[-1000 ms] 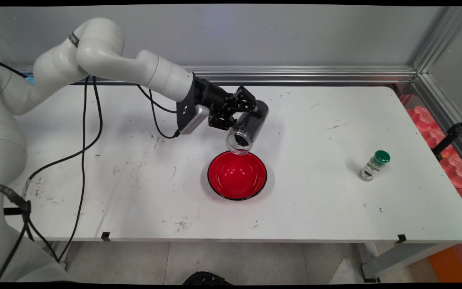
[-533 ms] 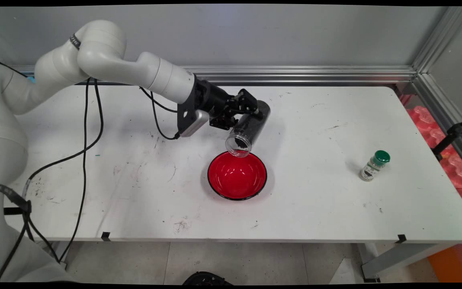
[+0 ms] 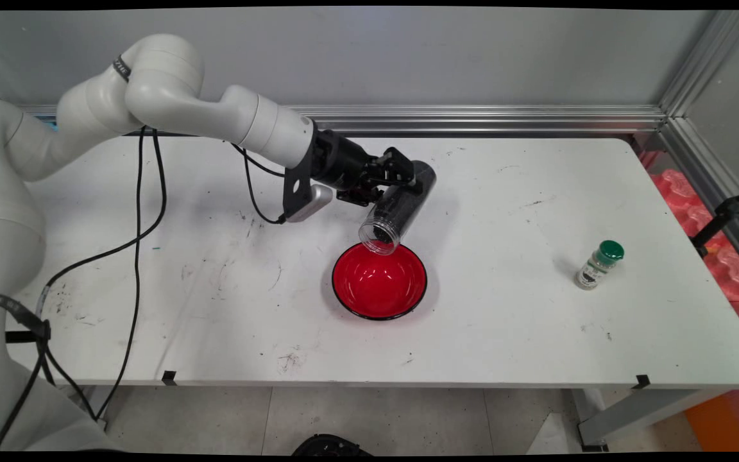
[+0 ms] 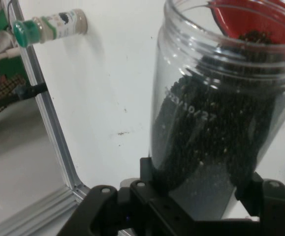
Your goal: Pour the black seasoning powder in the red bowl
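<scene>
My gripper (image 3: 401, 181) (image 4: 201, 184) is shut on a clear plastic jar (image 3: 398, 206) (image 4: 221, 123) filled with small black grains. The jar is tipped mouth-down to the front left, its open mouth (image 3: 379, 238) just above the far rim of a red bowl (image 3: 380, 281) (image 4: 260, 19) with a black edge. Black grains have slid to the jar's mouth. In the main view the bowl's inside looks bare red.
A small spice shaker (image 3: 598, 264) (image 4: 48, 27) with a green cap stands far to the right on the white table (image 3: 504, 321). Black cables (image 3: 138, 212) hang from the arm over the table's left part. An aluminium rail (image 3: 485, 119) runs along the back edge.
The wrist has rolled further, so the jar is tipped more steeply and its mouth has dropped slightly toward the bowl's far rim. The bowl and shaker have not moved.
</scene>
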Controlling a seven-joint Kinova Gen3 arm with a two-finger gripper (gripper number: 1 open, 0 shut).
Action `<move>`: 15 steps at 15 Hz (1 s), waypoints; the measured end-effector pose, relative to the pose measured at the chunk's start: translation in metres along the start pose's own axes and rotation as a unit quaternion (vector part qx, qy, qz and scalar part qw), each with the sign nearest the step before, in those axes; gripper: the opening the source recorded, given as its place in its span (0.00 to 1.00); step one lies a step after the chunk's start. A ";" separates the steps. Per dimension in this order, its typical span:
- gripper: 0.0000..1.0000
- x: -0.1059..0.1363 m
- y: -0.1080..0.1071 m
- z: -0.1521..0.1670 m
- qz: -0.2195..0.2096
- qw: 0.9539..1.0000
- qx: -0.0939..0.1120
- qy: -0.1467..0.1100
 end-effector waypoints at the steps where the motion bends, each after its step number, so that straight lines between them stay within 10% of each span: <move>1: 0.00 0.000 -0.001 0.000 0.007 1.000 0.000 -0.001; 15: 0.00 0.006 -0.011 0.004 0.097 0.995 0.007 -0.014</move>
